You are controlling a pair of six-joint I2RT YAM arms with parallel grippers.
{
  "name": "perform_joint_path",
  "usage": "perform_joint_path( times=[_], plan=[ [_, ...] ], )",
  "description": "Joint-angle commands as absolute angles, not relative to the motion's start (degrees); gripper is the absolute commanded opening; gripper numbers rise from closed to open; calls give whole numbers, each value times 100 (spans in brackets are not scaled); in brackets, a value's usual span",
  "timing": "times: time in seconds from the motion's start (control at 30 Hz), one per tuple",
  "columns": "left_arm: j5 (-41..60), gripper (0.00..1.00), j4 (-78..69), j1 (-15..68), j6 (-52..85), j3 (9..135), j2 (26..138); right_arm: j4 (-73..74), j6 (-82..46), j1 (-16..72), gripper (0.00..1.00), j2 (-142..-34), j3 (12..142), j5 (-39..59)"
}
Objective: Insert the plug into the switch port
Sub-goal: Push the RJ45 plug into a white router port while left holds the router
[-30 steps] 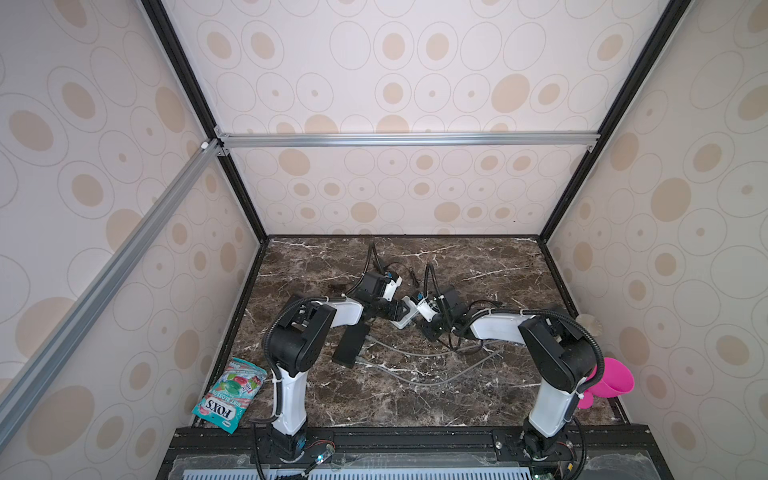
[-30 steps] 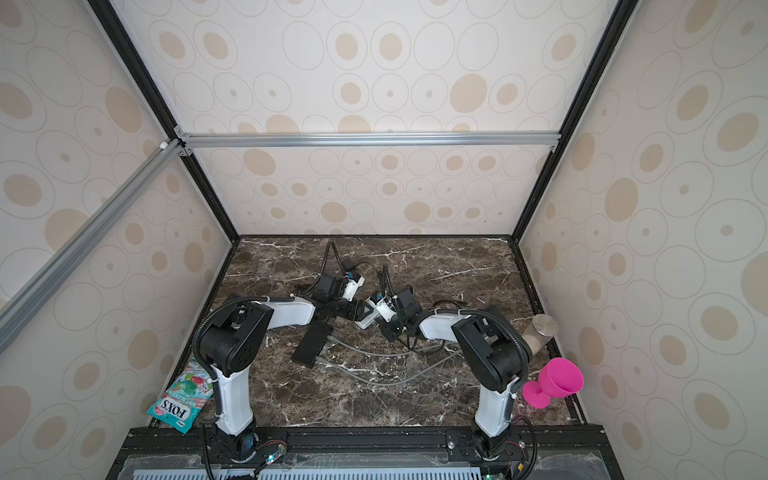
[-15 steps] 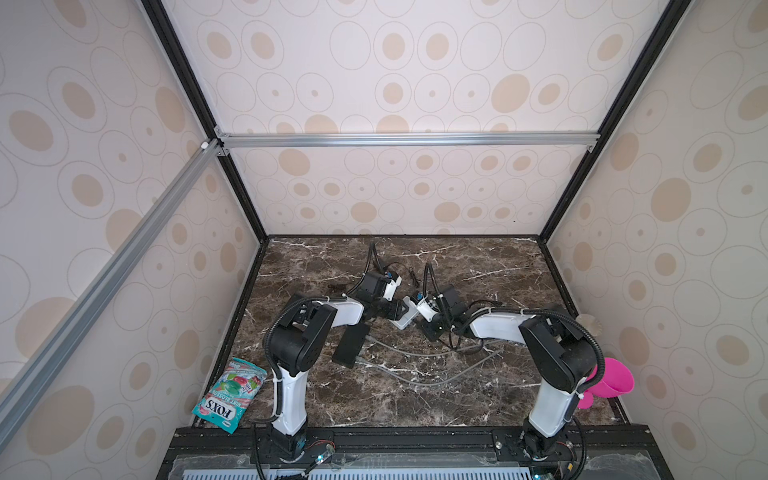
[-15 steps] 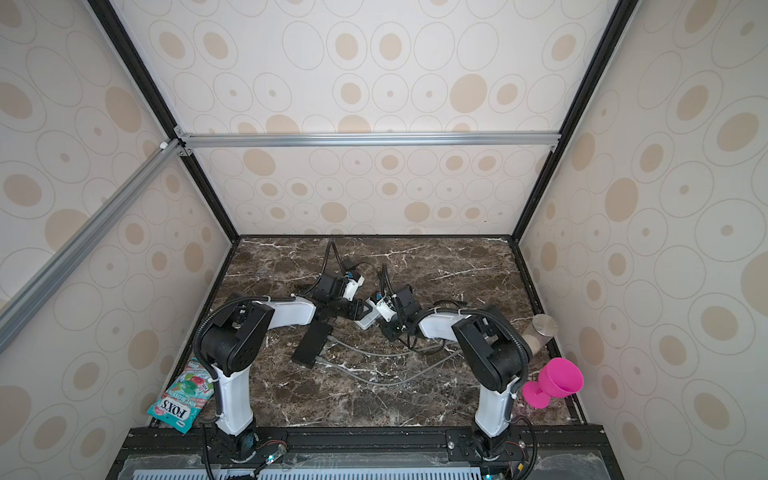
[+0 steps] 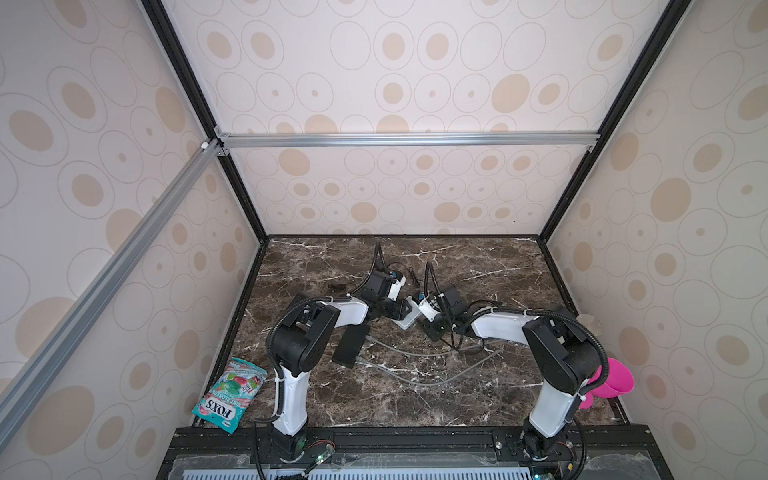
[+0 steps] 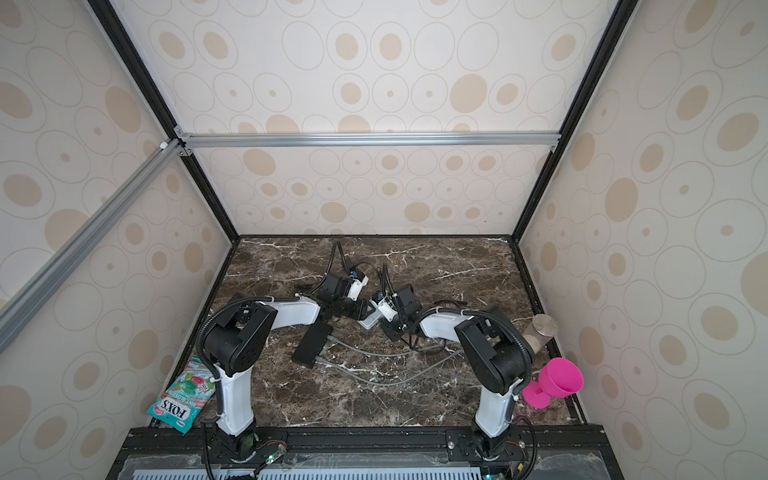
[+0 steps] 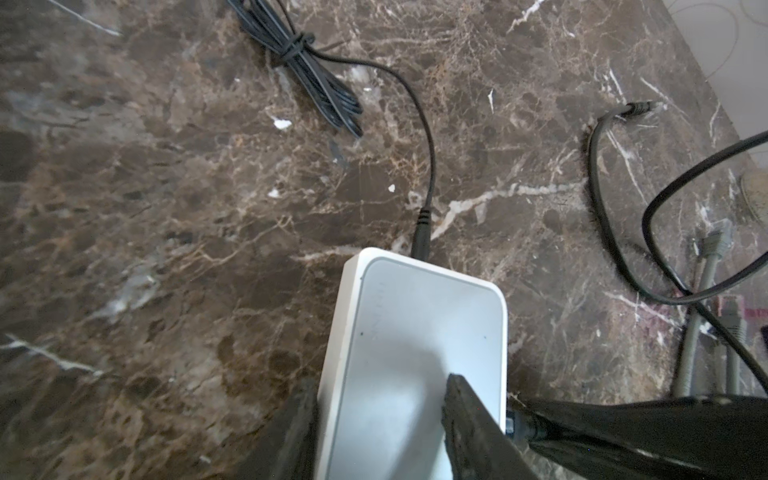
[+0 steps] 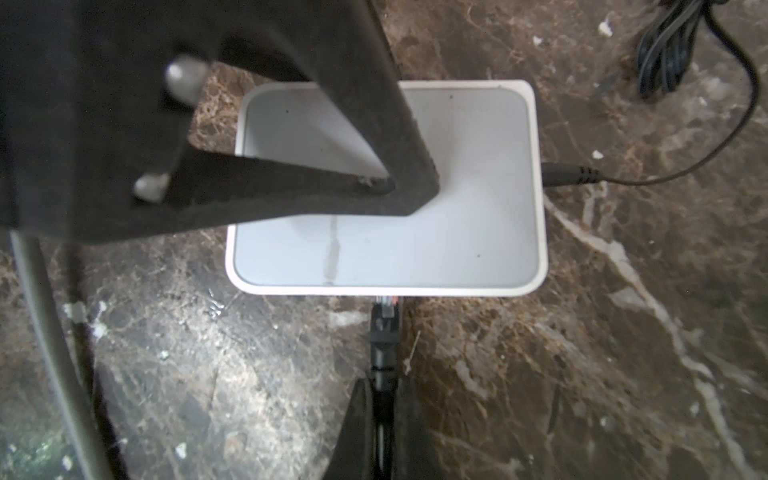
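The white switch (image 5: 405, 318) (image 6: 370, 319) lies flat on the marble, between the two arms. My left gripper (image 7: 380, 382) (image 5: 395, 309) is shut on the switch (image 7: 415, 324): one finger presses its side, the other rests on its top near the opposite edge. The right gripper (image 8: 384, 386) (image 5: 426, 328) is shut on the black cable just behind the plug (image 8: 386, 316). The plug's clear tip meets the near edge of the switch (image 8: 478, 232); the port itself is hidden under the rim. A black power plug (image 8: 569, 173) sits in another side.
A black box (image 5: 351, 345) with grey cables lies near the left arm. A FOXS candy bag (image 5: 230, 395) is at the front left; a pink cup (image 5: 615, 380) and a metal cylinder (image 6: 540, 328) are at the right. A bundled black cord (image 7: 307, 70) lies beyond the switch.
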State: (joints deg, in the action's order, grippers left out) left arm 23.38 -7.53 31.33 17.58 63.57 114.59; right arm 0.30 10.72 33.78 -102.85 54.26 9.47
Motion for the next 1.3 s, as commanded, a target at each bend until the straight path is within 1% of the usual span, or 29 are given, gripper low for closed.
perform_joint_path(
  times=[0.0, 0.33, 0.63, 0.87, 1.13, 1.27],
  plan=[
    [3265, 48, 1081, 3951, 1659, 5924, 12126, 2161, 1238, 3533, 0, -9806, 6230, 1670],
    [3322, 48, 1082, 3959, 1627, 5924, 12103, 2478, 898, 3527, 0, -10278, 6121, 1779],
    [3340, 47, 1079, 3960, 1616, 5927, 12098, 1988, 1166, 3520, 0, -10176, 6677, 1712],
    [3349, 48, 1054, 3958, 1609, 5911, 12086, 2531, 708, 3516, 0, -10440, 6147, 1895],
    [3349, 48, 1055, 3957, 1606, 5924, 12086, 1846, 1249, 3516, 0, -10193, 6829, 1691],
    [3340, 48, 1039, 3958, 1619, 5906, 12068, 1854, 1203, 3516, 0, -10283, 6794, 1741]
  ],
)
